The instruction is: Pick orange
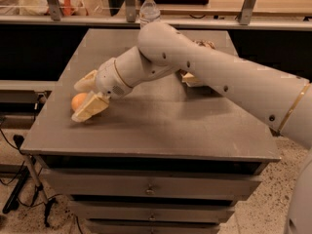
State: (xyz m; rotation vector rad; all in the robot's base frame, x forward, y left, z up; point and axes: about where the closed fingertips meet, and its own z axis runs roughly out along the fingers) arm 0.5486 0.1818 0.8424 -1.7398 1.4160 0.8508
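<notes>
The orange lies on the grey cabinet top near its left edge. My gripper reaches down to it from the right, open, with one cream finger behind the fruit and the other finger in front of it. The orange sits between the fingers, partly hidden by the near one. I cannot tell whether the fingers touch it.
A clear water bottle stands at the back edge of the top. A crinkled snack bag lies behind my arm, mostly hidden. The cabinet has drawers below. A rail and shelf run behind.
</notes>
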